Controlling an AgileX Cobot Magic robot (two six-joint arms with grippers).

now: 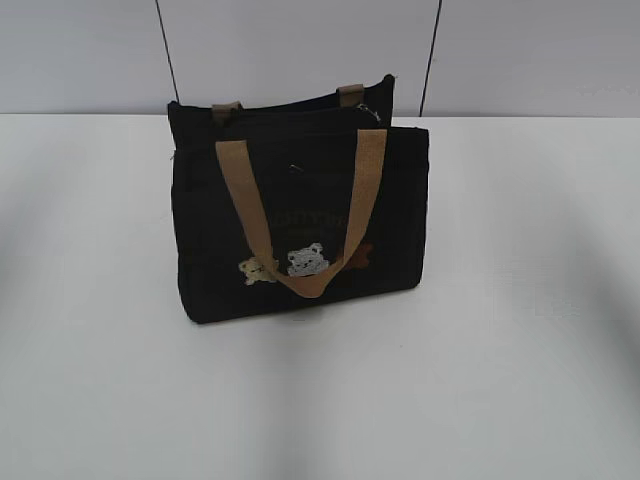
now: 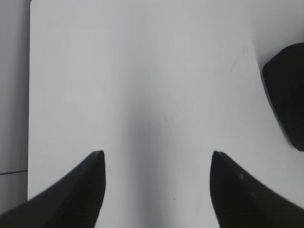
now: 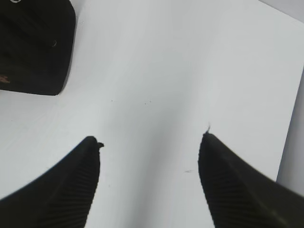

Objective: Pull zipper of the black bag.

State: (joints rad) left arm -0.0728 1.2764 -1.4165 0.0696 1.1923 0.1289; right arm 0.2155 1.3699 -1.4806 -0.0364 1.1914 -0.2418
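The black bag (image 1: pixel 300 215) stands upright on the white table, with tan handles and small bear patches on its front. A small silver-grey zipper pull (image 1: pixel 376 114) shows at the bag's top right end. Neither gripper shows in the exterior view. My left gripper (image 2: pixel 157 153) is open and empty over bare table, and a corner of the bag (image 2: pixel 287 95) lies to its far right. My right gripper (image 3: pixel 151 137) is open and empty over bare table, and a corner of the bag (image 3: pixel 33 42) lies to its upper left.
The white table (image 1: pixel 520 330) runs back to a pale wall with two dark vertical cables (image 1: pixel 167 50). The table's left edge (image 2: pixel 29 95) shows in the left wrist view and its right edge (image 3: pixel 289 123) in the right wrist view.
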